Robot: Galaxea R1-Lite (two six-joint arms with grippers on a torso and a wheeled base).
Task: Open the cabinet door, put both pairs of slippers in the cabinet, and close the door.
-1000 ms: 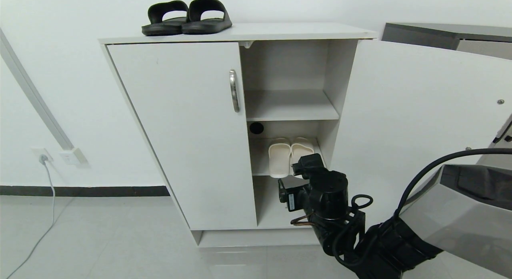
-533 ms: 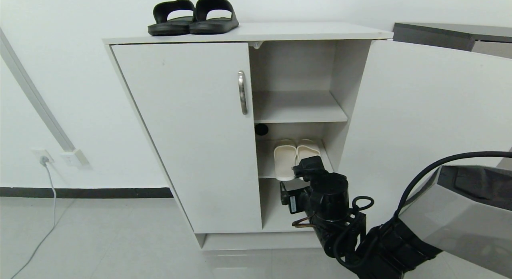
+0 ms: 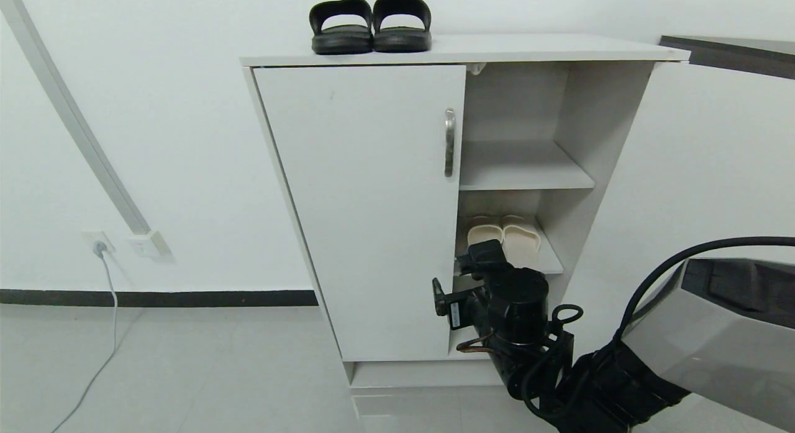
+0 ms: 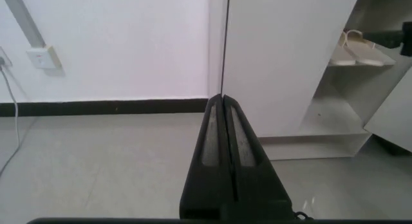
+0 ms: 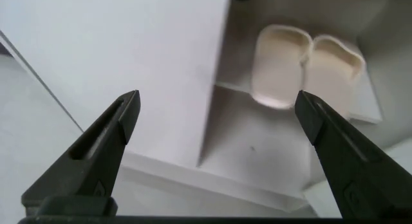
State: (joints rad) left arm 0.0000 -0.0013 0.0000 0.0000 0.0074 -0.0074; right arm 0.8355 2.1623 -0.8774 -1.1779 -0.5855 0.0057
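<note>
Sitting on the cabinet (image 3: 528, 45) top, the black slippers (image 3: 371, 24) looked light, rubbery and bendy — you'd have gripped best across a strap. The white slippers (image 3: 503, 237) lay on the middle shelf (image 3: 554, 268); your right fingers (image 5: 103, 153) gaped empty, left fingers (image 4: 214, 130) pressed together.

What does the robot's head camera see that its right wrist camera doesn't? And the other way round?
The head view adds the pair of black slide slippers on top of the white cabinet, the silver metal door handle and the white wall socket. The right wrist view adds the right claw close up, its two black fingers spread wide open. Both share the cabinet and the pair of cream slide slippers, side by side in its middle compartment.
</note>
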